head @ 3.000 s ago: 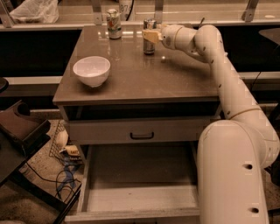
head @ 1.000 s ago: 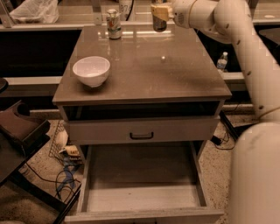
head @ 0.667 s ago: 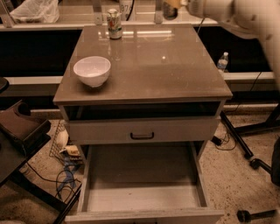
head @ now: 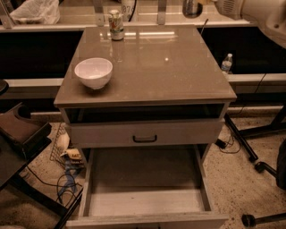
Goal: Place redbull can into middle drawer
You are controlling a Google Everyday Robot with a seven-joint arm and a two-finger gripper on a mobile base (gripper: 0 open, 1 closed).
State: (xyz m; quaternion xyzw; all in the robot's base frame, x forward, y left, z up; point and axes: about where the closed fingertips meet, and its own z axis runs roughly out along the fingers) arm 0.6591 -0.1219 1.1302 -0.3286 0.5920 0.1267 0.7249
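Silver-and-blue redbull can (head: 190, 10) has come up off the worktop (head: 178, 76); my gripper (head: 193, 4) holds it aloft, jaws clamped on it. The open middle drawer (head: 147, 203) waits well below the jaws, so I judge lowering comes next.

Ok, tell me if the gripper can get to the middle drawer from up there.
Probably yes. The gripper is at the view's top edge by the redbull can, above the tabletop's back. The middle drawer is pulled out, open from above, its floor bare.
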